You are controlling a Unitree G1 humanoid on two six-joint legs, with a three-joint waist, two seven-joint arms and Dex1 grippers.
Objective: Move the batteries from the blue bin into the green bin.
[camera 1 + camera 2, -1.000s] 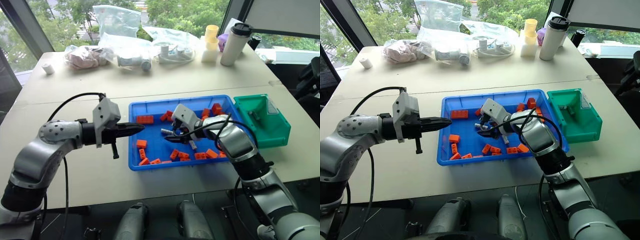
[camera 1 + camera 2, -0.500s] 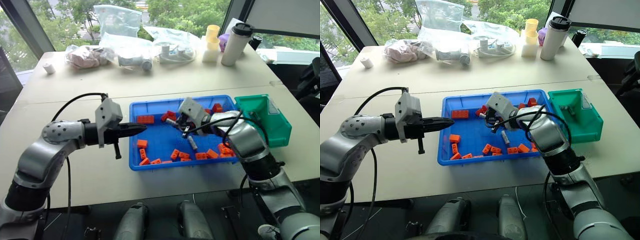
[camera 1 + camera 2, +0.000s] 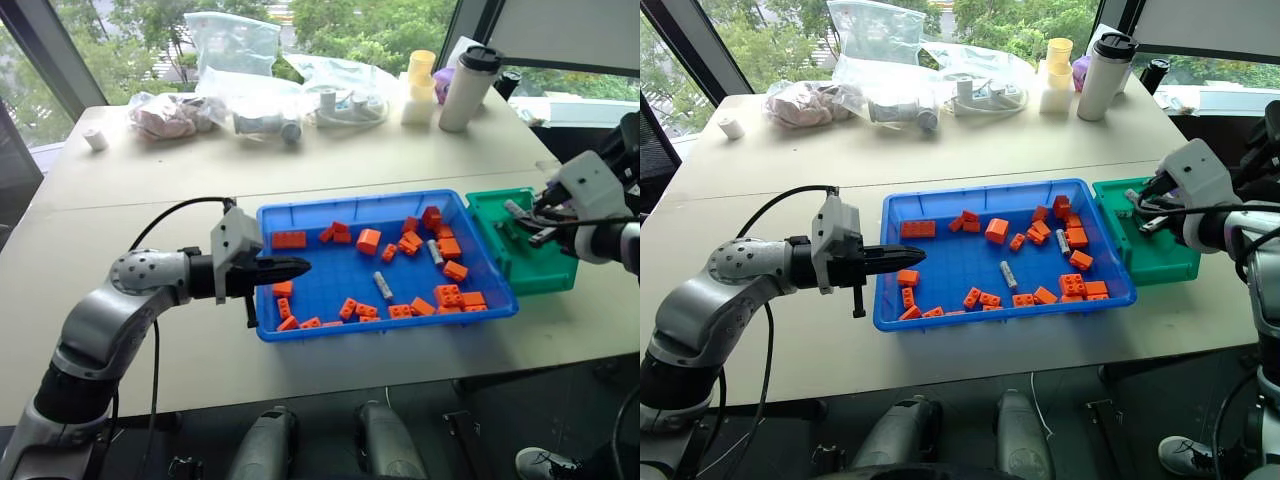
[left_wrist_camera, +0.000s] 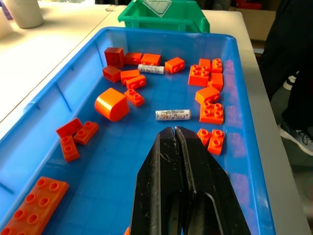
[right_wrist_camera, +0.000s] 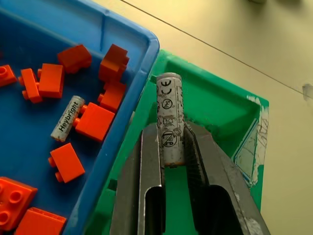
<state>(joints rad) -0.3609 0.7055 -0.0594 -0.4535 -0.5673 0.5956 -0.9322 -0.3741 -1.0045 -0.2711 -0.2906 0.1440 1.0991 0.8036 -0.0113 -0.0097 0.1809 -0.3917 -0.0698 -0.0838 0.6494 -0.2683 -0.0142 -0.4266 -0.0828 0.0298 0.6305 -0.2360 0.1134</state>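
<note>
The blue bin (image 3: pixel 362 200) lies in the middle of the table with orange bricks (image 3: pixel 368 241) scattered in it. Two batteries lie among them, one (image 3: pixel 384 286) near the middle and one (image 3: pixel 434 251) towards the right. The green bin (image 3: pixel 548 270) stands against the blue bin's right side. My right gripper (image 5: pixel 171 133) is shut on a third battery (image 5: pixel 168 115) and hangs over the green bin (image 5: pixel 222 100), close to the wall shared with the blue bin. My left gripper (image 3: pixel 300 267) is shut with nothing in it, pointing level over the blue bin's left edge.
At the back of the table lie clear plastic bags (image 3: pixel 240 45) and a white thermos (image 3: pixel 466 90) with yellow cups (image 3: pixel 421 80) beside it. A small white cup (image 3: pixel 96 138) stands at the far left. Bare tabletop lies in front of the bins.
My right gripper shut on a battery in the blue bin, lifted it and swung right to above the green bin. My left gripper edged slightly right towards the blue bin.
</note>
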